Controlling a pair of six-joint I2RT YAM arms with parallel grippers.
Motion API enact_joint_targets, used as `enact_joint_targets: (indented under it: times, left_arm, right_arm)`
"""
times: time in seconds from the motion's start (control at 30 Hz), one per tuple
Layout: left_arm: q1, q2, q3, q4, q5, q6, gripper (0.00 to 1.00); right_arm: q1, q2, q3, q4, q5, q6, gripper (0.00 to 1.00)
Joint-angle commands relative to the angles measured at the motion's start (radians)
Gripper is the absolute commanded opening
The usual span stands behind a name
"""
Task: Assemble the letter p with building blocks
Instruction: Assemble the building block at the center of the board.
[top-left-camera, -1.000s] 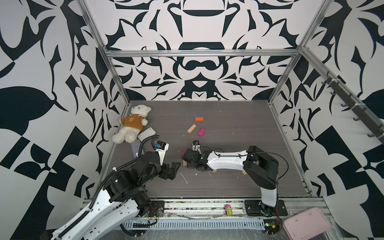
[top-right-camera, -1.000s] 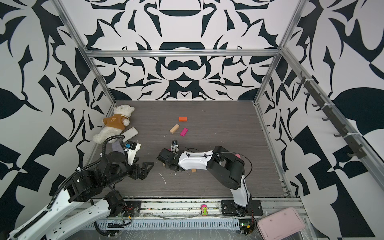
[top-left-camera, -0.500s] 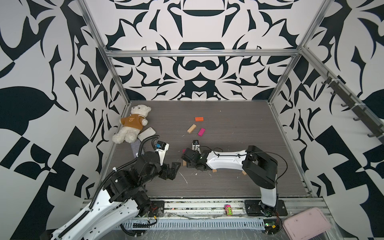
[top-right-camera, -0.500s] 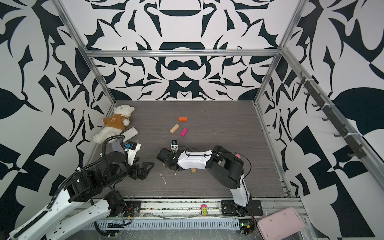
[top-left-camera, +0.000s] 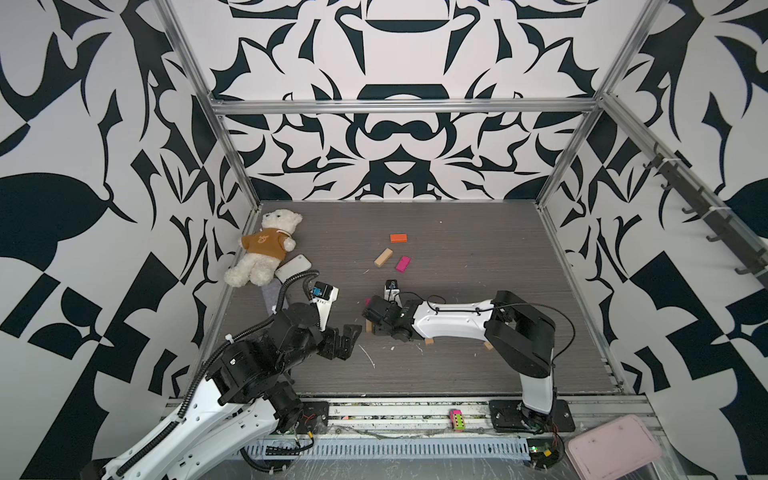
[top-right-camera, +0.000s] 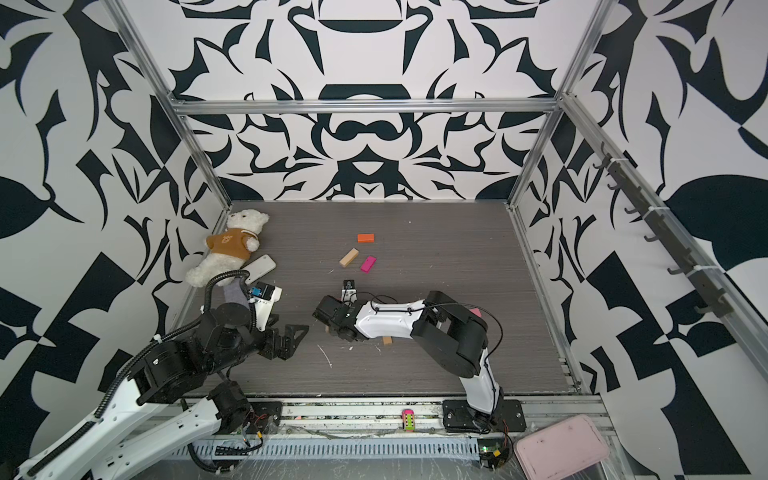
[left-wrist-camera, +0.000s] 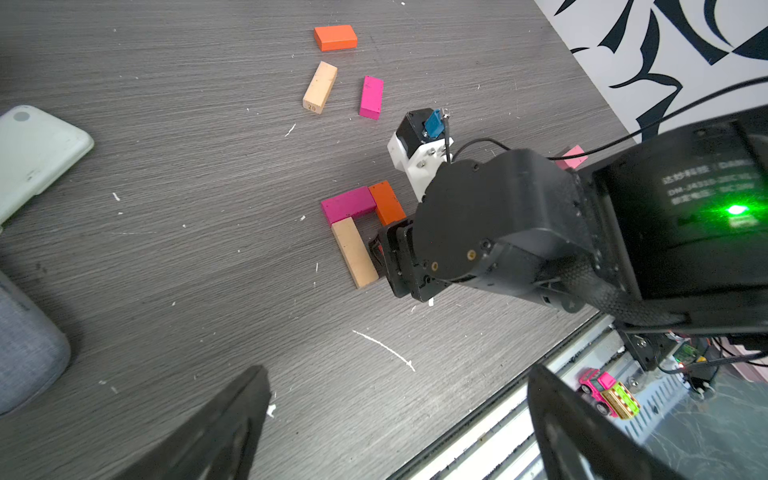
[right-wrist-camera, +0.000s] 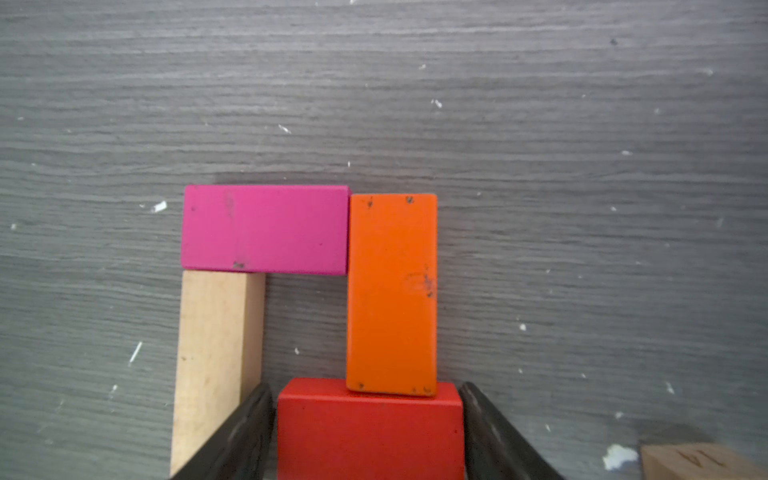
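Counter (top-left-camera: 457, 365): dark grey wood grain, scratched and flecked with white chips. The left arm (top-left-camera: 249, 365) and right arm (top-left-camera: 453, 320) both reach low over it, and their jaws face each other with a gap between.

Left jaws: wide apart, fingers (left-wrist-camera: 216, 428) holding nothing, over bare counter.

Right jaws: down at the counter, one of the fingers (right-wrist-camera: 232, 440) on each side of the red block (right-wrist-camera: 370, 432). I cannot tell whether they clamp it or only flank it.

A pale pink tray (top-left-camera: 611, 446) sits off the counter, to the right of the right arm's base. A teddy bear (top-left-camera: 266, 249) and a white phone (top-left-camera: 294, 266) lie beyond the left jaws, by the wall.

Building blocks, just ahead of the right jaws:
- The orange block (right-wrist-camera: 390, 291) runs away from the red block, its near end meeting the red block's far edge.
- The magenta block (right-wrist-camera: 266, 230) lies crosswise, its end against the orange block's side.
- The tan block (right-wrist-camera: 216, 353) butts against the magenta block's other end and runs back alongside one finger.

Farther beyond the right jaws lie a loose orange block (top-left-camera: 398, 237), a loose tan block (top-left-camera: 383, 257) and a loose magenta block (top-left-camera: 403, 263), near each other but apart.

A small toy car (top-left-camera: 456, 419) rests on the front rail.
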Motion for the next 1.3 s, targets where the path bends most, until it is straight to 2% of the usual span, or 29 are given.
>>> enact_joint_targets:
  times: [0.0,0.57,0.93,1.03,1.1,1.27]
  left_arm:
    - [0.003,-0.003,-0.007,-0.022,0.008,0.001,0.99]
    - [0.003,-0.001,-0.006,-0.020,0.011,0.001,1.00]
    - [0.003,0.000,-0.007,-0.019,0.011,0.002,0.99]
    - [0.003,0.001,-0.008,-0.019,0.012,0.002,0.99]
    - [0.003,0.001,-0.008,-0.019,0.011,0.004,0.99]
    - [0.003,0.004,-0.009,-0.017,0.018,0.003,1.00]
  right_arm:
    - [-0.005,0.008,0.009,-0.040,-0.002,0.018,0.74]
    - [-0.003,-0.102,-0.054,0.008,0.012,0.009,0.78]
    - [0.000,-0.254,-0.118,0.082,0.013,-0.051,0.79]
    - [-0.003,-0.318,-0.160,0.121,-0.013,-0.092,0.81]
    - [-0.024,-0.371,-0.211,0.158,-0.059,-0.106,0.88]
    - [-0.139,-0.478,-0.404,0.327,-0.303,-0.118,0.89]
